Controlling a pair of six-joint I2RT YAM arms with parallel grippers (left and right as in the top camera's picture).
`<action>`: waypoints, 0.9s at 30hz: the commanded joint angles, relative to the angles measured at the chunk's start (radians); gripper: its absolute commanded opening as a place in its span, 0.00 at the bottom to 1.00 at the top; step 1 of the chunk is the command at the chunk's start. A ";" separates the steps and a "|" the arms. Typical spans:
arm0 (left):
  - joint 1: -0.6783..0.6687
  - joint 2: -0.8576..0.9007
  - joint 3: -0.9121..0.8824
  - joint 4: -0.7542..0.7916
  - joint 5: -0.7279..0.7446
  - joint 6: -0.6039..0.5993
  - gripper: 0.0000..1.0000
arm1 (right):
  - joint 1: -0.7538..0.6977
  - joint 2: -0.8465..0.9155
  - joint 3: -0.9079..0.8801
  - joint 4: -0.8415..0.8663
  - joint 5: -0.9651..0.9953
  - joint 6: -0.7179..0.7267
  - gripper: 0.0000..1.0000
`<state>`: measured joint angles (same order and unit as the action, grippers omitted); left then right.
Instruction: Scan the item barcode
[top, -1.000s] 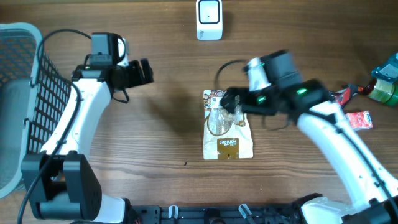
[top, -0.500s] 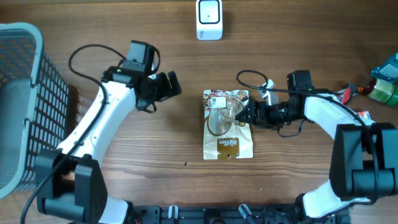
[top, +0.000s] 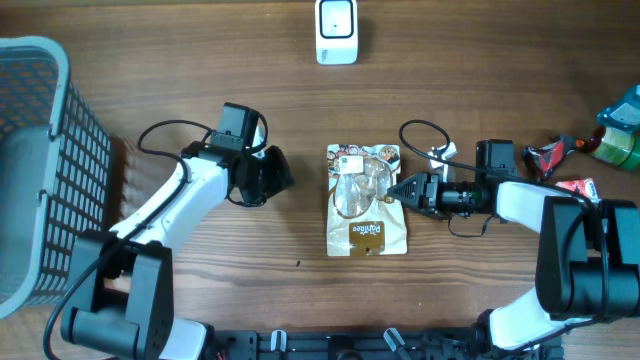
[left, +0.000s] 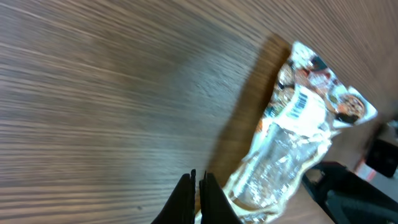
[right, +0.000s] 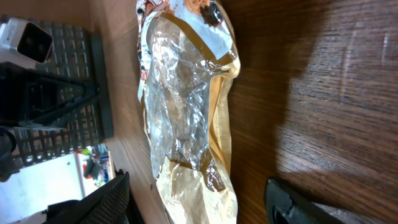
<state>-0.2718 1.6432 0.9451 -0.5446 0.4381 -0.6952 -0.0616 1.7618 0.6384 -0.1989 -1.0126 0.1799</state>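
The snack pouch (top: 366, 200) lies flat mid-worktop (top: 470, 80), its barcode label (top: 348, 157) face up at the far end, well apart from the scanner (top: 336, 30) at the far edge. Nothing is lifted, so the scan is all still to do. The right gripper (top: 403, 189) sits at the pouch's right edge, jaws apart, perhaps touching it. The left gripper (top: 285, 175) is to the left, jaws closed on nothing.

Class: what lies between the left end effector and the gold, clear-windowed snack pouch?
Only bare brown wooden table separates the left end effector from the gold snack pouch, per the overhead view.
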 joint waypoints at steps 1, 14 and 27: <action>-0.055 -0.007 -0.022 0.012 0.065 -0.060 0.04 | 0.006 0.019 -0.028 0.040 0.045 0.043 0.73; -0.283 -0.007 -0.115 0.146 0.070 -0.308 0.04 | 0.109 0.212 -0.028 0.394 0.045 0.270 0.96; -0.327 0.001 -0.261 0.306 0.066 -0.368 0.04 | 0.159 0.267 -0.016 0.288 -0.060 0.137 0.86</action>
<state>-0.5964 1.6432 0.6910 -0.2417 0.4999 -1.0534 0.0494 1.9430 0.6823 0.1158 -1.2171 0.3756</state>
